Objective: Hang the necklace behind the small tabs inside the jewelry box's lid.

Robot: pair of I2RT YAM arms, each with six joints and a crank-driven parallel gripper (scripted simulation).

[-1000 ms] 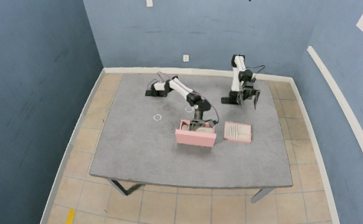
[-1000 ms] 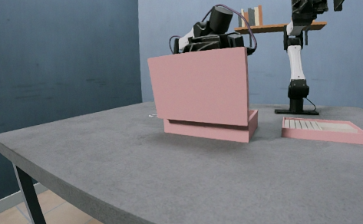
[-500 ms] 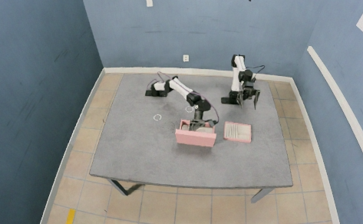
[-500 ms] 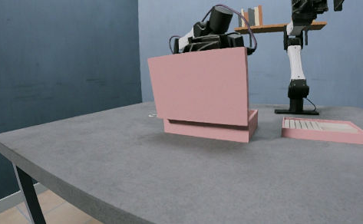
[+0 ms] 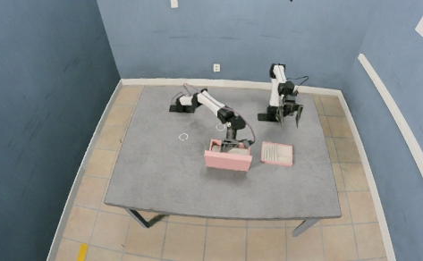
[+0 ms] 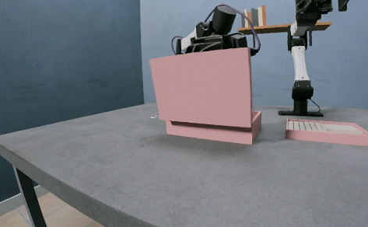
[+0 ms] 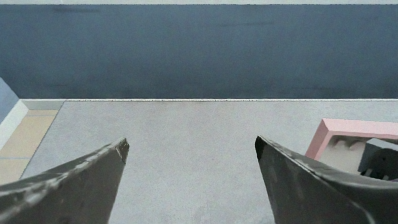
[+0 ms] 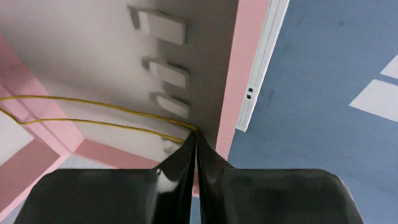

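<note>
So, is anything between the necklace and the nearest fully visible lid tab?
Nothing visible is: the necklace runs just below that tab in the right wrist view. How far it stands off the lid, I can't tell.

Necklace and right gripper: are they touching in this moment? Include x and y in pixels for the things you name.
Touching. The right wrist view shows it: both strands of the gold necklace (image 8: pixel 115 106) run into the closed fingertips of the right gripper (image 5: pixel 231 144) (image 6: pixel 215 42) (image 7: pixel 382 161) (image 8: pixel 196 134), without a gap.

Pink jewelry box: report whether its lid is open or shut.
Open. The pink box's raised rectangular lid stands steeply above the low pink base, whose interior shows from the top.
</note>
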